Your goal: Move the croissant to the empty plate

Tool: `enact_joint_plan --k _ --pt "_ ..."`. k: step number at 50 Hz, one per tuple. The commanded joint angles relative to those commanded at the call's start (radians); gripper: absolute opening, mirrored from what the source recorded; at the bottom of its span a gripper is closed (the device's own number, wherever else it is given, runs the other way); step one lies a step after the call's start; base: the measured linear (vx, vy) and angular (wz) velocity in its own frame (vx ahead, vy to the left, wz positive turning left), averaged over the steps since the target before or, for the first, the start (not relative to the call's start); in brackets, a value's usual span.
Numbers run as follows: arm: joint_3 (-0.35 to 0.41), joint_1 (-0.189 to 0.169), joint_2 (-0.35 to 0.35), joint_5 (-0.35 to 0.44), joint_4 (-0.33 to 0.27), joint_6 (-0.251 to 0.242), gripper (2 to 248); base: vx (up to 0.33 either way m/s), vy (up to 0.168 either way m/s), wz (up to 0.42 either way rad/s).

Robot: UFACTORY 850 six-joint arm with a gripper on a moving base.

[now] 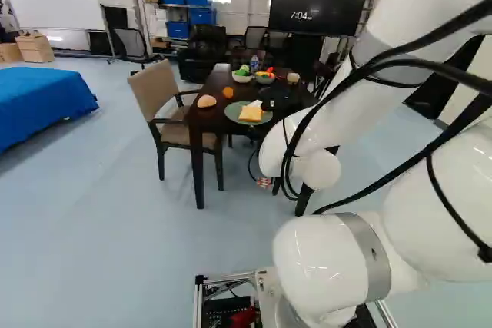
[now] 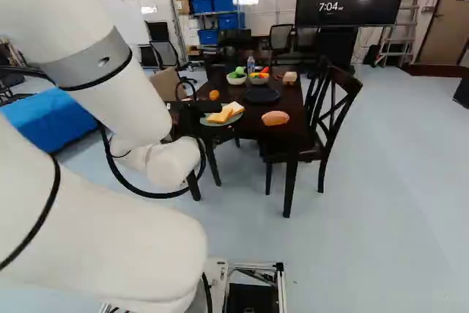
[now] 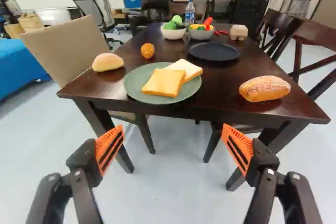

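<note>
One croissant, too small in base views for detail

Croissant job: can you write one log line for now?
croissant: on table | black plate: empty | fingers: open, nothing between | grasp: not yet

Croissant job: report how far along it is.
Nothing looks done: the croissant sits directly on the table, beyond the green plate that bears bread slices, and the black plate is bare. Nothing is in hand: the gripper is open, short of the table's near edge. Left to do: reach the croissant, grip it, lift it and set it on the black plate.
</note>
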State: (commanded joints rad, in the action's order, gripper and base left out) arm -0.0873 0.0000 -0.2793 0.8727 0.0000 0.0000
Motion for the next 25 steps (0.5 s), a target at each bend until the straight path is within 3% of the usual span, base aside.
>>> enact_joint_plan --k 11,25 --pt "0.0 0.0 0.0 0.0 0.0 0.0 247 0.213 0.005 -0.201" --pt "0.0 0.0 0.0 0.0 0.0 0.0 247 0.203 0.034 -0.039"
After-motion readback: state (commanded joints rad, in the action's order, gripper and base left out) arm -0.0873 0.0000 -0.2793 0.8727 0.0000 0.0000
